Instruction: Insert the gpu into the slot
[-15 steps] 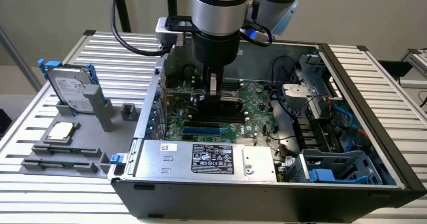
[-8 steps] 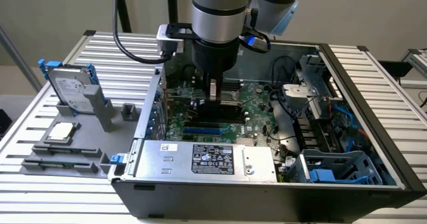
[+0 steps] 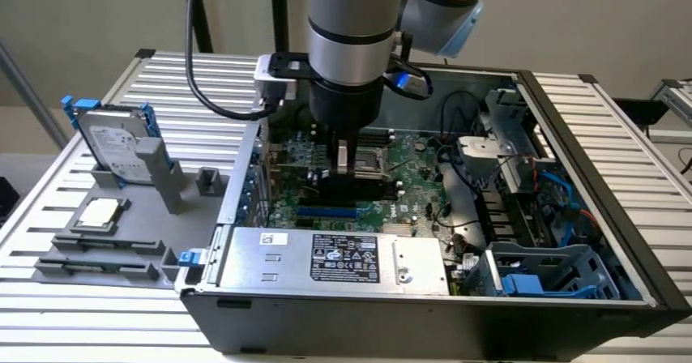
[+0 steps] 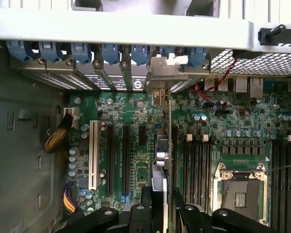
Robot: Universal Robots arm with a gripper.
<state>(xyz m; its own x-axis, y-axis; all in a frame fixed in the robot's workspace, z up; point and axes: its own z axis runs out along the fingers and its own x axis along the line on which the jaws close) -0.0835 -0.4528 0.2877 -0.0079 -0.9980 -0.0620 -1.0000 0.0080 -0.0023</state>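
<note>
— So, where is the gpu (image 4: 161, 150)?

— Between the fingers (image 4: 146, 201). They are closed on its upper edge, one on each face, and the card stands on edge, upright, inside the open computer case (image 3: 433, 322).

— And the slot?

— The slot (image 3: 326, 213), the bright blue strip on the green motherboard (image 3: 416, 156), lies right beneath the card's lower edge in the exterior view. Card and strip run the same way. Whether the edge touches the strip or hangs just above it, I cannot tell.

— What does the wrist view give?

— The card edge-on, running from the fingers to its metal bracket (image 4: 162, 73), which sits at the case's rear wall among the row of blue latches (image 4: 111, 51). On one side of the card are a white slot (image 4: 93, 155) and black ones; on the other, the black memory slots (image 4: 194, 162) and the bare processor socket (image 4: 240, 187).

— Anything else around?

— The silver power supply (image 3: 335, 258) lies in the case just beside the blue strip. Out on the bench (image 3: 216, 87), on the exterior view's left, a silver hard drive (image 3: 113, 144) stands upright in a grey holder (image 3: 162, 217), apart from the case.
</note>
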